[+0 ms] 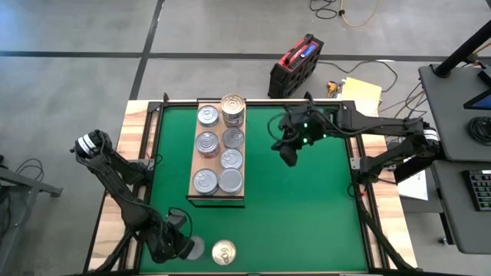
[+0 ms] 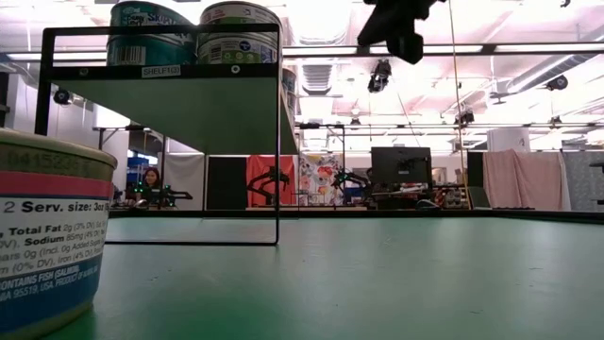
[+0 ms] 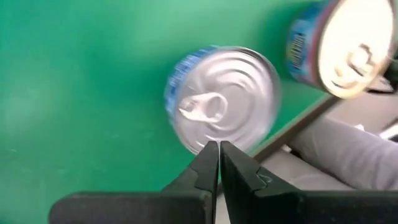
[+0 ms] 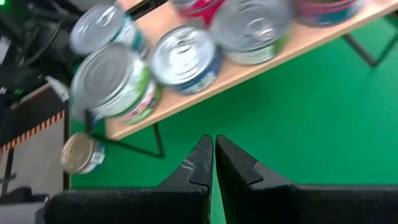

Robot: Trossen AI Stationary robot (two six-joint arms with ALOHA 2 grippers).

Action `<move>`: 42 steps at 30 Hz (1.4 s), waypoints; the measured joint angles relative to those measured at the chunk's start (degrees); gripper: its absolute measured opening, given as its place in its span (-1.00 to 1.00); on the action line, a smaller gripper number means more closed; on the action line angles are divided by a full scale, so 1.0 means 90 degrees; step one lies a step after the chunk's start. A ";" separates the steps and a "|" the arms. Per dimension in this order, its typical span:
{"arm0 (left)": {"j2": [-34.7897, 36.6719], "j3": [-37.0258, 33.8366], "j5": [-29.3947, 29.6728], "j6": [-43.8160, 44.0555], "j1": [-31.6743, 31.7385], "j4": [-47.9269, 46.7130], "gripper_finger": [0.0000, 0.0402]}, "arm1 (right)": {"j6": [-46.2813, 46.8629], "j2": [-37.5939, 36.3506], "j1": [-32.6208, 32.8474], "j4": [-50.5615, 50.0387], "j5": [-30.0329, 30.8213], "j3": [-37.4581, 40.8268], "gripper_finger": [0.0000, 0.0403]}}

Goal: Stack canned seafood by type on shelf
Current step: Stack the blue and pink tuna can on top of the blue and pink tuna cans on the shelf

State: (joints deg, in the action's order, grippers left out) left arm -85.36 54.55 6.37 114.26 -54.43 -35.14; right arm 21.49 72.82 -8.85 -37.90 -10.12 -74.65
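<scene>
about nine tins (image 1: 207,142), one shelf (image 1: 193,178).

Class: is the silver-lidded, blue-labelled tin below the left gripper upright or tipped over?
Upright. The left wrist view shows the round silver-lidded, blue-labelled tin lid-up on the green mat, pull tab facing the camera, beneath the shut left gripper.

Most cans (image 1: 219,146) sit on the shelf (image 1: 196,157); two cans (image 1: 211,251) lie near the table's front edge.

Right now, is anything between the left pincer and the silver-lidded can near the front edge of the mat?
Nothing visible. The left pincer, shut and empty, hangs just over the silver-lidded can. The gold-lidded can sits off to one side, apart.
</scene>
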 joint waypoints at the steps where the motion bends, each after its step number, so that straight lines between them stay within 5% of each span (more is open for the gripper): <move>1: 0.0000 0.0096 0.0000 -0.0053 0.0000 -0.0043 -1.00 | 0.0036 0.0002 0.0130 -0.0006 0.0056 0.0000 -0.95; 6: 0.0007 0.0802 0.0013 -0.0787 0.0017 -0.0499 -1.00 | 0.0491 -0.0013 0.0878 -0.0067 0.0377 0.0000 -0.95; 12: 0.0017 0.1460 0.0229 -0.2816 0.0132 -0.0979 -1.00 | 0.2033 -0.0039 0.2065 -0.0048 0.1280 -0.0002 -0.95; 24: 0.0287 0.0966 0.0377 -0.5612 0.0046 -0.0977 -1.00 | 0.5758 0.0412 0.4104 0.1139 0.3248 -0.0012 -0.95; 33: 0.0453 0.0506 0.1239 -0.6826 -0.0017 -0.0812 -1.00 | 0.6229 0.1728 0.4442 0.2802 0.3473 -0.0007 -0.95; 42: 0.0482 -0.0149 0.1472 -0.6849 -0.0019 -0.0055 -1.00 | 0.5928 0.2882 0.4443 0.4326 0.3470 -0.0007 -0.95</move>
State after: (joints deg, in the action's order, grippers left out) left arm -81.03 53.21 19.62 52.62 -54.61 -35.63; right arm 74.84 98.76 31.14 1.03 21.11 -74.72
